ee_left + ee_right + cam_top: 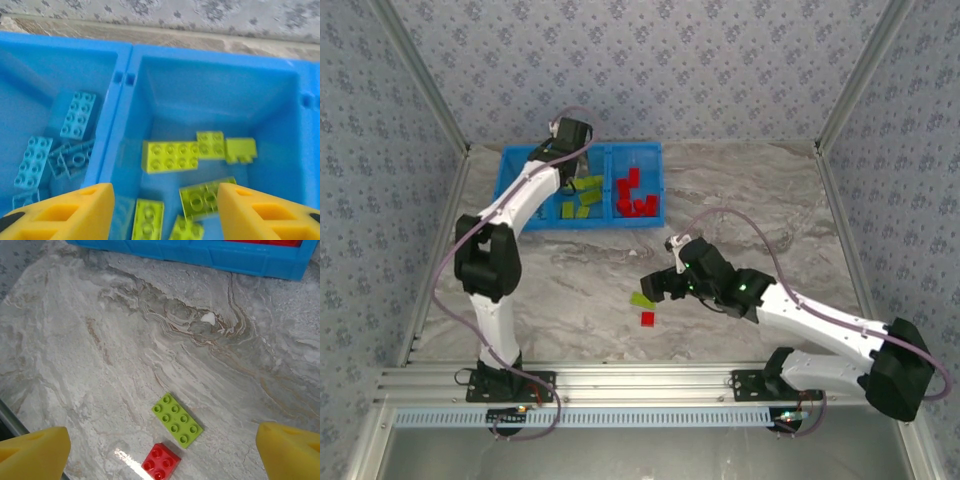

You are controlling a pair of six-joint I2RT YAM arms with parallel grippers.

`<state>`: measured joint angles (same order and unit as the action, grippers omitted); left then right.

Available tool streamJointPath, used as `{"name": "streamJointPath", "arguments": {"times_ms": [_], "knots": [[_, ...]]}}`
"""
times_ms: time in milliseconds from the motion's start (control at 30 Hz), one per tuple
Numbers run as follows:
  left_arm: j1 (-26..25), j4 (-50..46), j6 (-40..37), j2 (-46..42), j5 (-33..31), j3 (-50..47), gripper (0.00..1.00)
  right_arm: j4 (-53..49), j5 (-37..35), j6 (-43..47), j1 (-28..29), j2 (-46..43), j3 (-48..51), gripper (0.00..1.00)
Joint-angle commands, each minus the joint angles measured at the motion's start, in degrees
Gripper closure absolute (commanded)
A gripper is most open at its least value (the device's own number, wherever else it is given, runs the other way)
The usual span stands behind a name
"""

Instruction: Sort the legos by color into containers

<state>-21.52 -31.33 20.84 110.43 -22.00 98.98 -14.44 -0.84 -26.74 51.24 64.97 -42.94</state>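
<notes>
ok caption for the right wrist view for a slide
Open right gripper over a lime green brick and a red brick on the marble table

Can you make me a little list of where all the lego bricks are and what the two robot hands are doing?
Containers: blue, joined in a row
Left bin: light blue bricks
Middle bin: lime green bricks
Right bin: red bricks
Loose on table: one green brick, one red brick
Left gripper: open, above the middle bin
Right gripper: open, above the loose bricks
</notes>
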Motion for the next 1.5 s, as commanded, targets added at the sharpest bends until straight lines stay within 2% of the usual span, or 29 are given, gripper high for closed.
{"name": "streamJointPath", "arguments": {"times_ms": [0, 200, 267, 333, 433, 633, 700, 933, 1100, 1167, 1333, 1467], "knots": [[-4.5, 1.3, -1.9, -13.5, 2.6, -7.0, 0.43, 0.9, -0.6, 0.9, -0.5, 3.2, -2.3, 0.02], [-13.5, 6.8, -11.4, -38.1, 7.0, -28.2, 0.43, 2.2, 0.4, 4.6, -0.5, 10.9, -4.1, 0.02], [-16.9, 7.9, -17.4, -46.9, 11.0, -34.8, 0.42, 3.0, 1.4, 6.1, -0.3, 14.0, -4.7, 0.02], [-18.7, 5.5, -23.9, -53.3, 18.2, -39.0, 0.39, 3.2, 2.2, 7.5, 0.0, 17.2, -5.8, 0.02], [-19.3, -0.4, -35.1, -60.2, 28.7, -44.0, 0.31, 2.2, 2.9, 10.3, 1.0, 22.6, -8.2, 0.02], [-19.5, -2.0, -59.5, -68.5, 39.9, -56.4, 0.01, -2.4, -2.4, 15.2, 5.1, 31.1, -12.9, 0.05], [-19.6, -3.1, -64.2, -69.7, 42.5, -58.5, 0.01, -4.3, -2.6, 15.2, 5.5, 32.7, -13.9, 0.09], [-19.5, -7.2, -65.9, -70.0, 43.0, -60.0, 0.01, -8.0, -4.1, 14.0, 6.1, 33.8, -12.0, 0.25], [-19.5, -7.2, -66.9, -70.0, 43.6, -61.5, 0.01, -8.5, -5.3, 13.1, 6.2, 33.9, -11.4, 0.53], [-19.5, -7.2, -67.4, -70.1, 42.7, -61.5, 0.01, -9.3, -5.0, 12.5, 5.8, 34.1, -12.7, 0.61], [-19.5, -5.9, -67.9, -72.2, 40.0, -62.5, 0.01, -9.0, -5.0, 12.5, 5.4, 31.3, -16.3, 0.66], [-19.5, -0.5, -67.7, -77.0, 36.7, -64.4, 0.01, -3.7, -7.1, 14.5, 4.3, 27.1, -19.4, 0.66]]}}
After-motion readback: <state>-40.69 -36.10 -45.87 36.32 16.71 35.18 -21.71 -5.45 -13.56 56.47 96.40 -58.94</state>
